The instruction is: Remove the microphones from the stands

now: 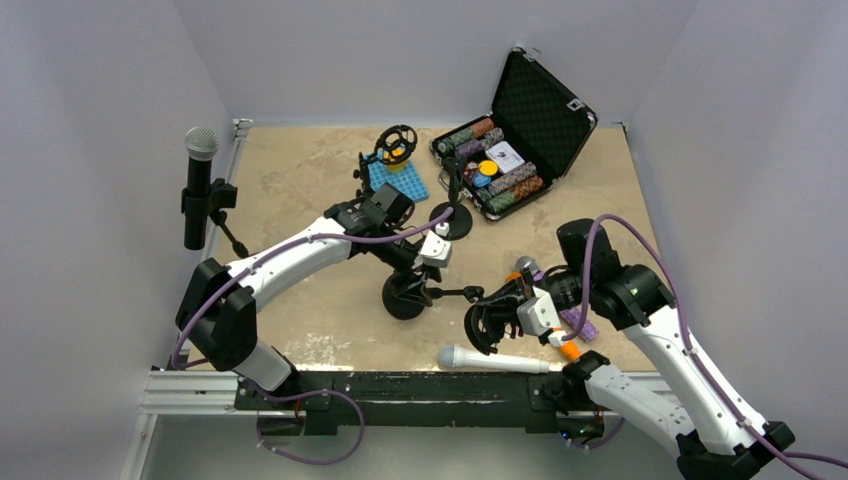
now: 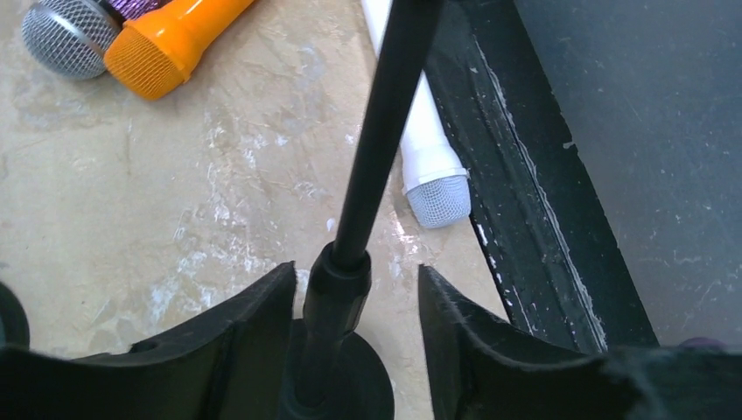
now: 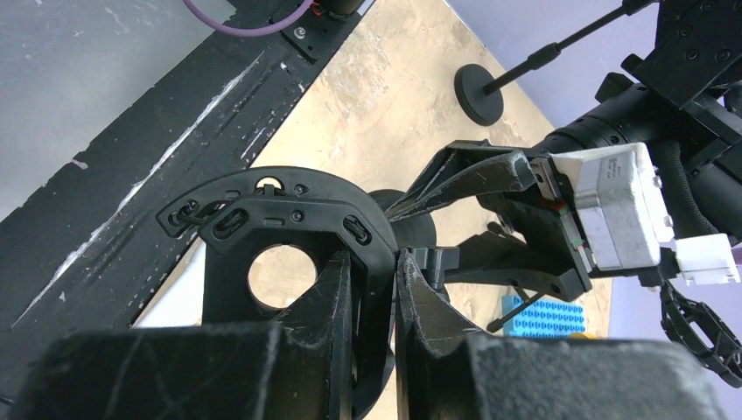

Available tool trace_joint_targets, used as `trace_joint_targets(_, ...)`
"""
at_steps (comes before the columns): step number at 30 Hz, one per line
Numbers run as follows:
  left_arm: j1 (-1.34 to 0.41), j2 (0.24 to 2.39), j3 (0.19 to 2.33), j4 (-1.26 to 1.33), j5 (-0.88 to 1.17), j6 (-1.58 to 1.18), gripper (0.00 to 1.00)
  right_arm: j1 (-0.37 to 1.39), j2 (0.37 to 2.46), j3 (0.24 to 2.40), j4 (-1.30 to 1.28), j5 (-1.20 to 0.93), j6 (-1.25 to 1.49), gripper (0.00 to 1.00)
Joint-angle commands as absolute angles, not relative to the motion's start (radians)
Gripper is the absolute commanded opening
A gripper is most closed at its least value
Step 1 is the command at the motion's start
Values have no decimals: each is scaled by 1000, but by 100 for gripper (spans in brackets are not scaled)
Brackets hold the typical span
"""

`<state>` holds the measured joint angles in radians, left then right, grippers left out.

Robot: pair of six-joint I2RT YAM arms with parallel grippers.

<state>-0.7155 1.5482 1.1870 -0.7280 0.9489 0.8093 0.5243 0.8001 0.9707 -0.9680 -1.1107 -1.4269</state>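
Note:
A black stand leans over mid-table, its round base (image 1: 404,299) on the table and its pole (image 2: 385,131) running to the right. My left gripper (image 1: 418,283) (image 2: 356,269) is open with its jaws either side of the pole's lower collar; the left finger is close against the collar and the right one stands apart. My right gripper (image 1: 505,312) (image 3: 374,256) is shut on the rim of the stand's empty ring-shaped holder (image 3: 280,206) (image 1: 483,328). A white microphone (image 1: 495,360) (image 2: 429,166) lies flat on the table by the front rail.
A black microphone (image 1: 198,190) sits clipped in a second stand at the table's left edge. An orange microphone (image 2: 171,39) and a grey-headed one (image 2: 66,35) lie by my right gripper. A third small stand (image 1: 455,215), a blue plate (image 1: 398,180) and an open chip case (image 1: 515,150) stand at the back.

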Motion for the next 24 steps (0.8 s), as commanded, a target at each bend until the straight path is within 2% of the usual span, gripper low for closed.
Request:
trace_joint_targets(1, -738, 1564, 1197, -751, 1008, 905, 51, 522, 785, 967, -885, -1113, -1484, 0)
trace_joint_targets(6, -738, 1574, 1179, -703, 970, 891, 34, 522, 786, 964, -874, -1103, -1467, 0)
trace_joint_targets(9, -738, 1557, 1170, -682, 934, 860, 14, 521, 780, 960, -792, -1069, -1346, 0)
trace_joint_targets(11, -739, 1524, 1153, -663, 895, 828, 0, 519, 774, 960, -646, -1005, -1063, 0)
trace_joint_targets(14, -738, 1429, 1056, -505, 799, 702, 0, 510, 802, 1010, -536, -918, -715, 0)
trace_joint_targets(18, -740, 1343, 939, -206, 532, 400, 0, 508, 848, 1080, -506, -758, -290, 0)
trace_joint_targets(21, -740, 1329, 910, -104, 348, 264, 0, 496, 898, 1121, -572, -586, -1, 0)
trace_joint_targets(24, -745, 1328, 910, -102, 297, 229, 0, 445, 993, 1161, -715, -591, 200, 0)
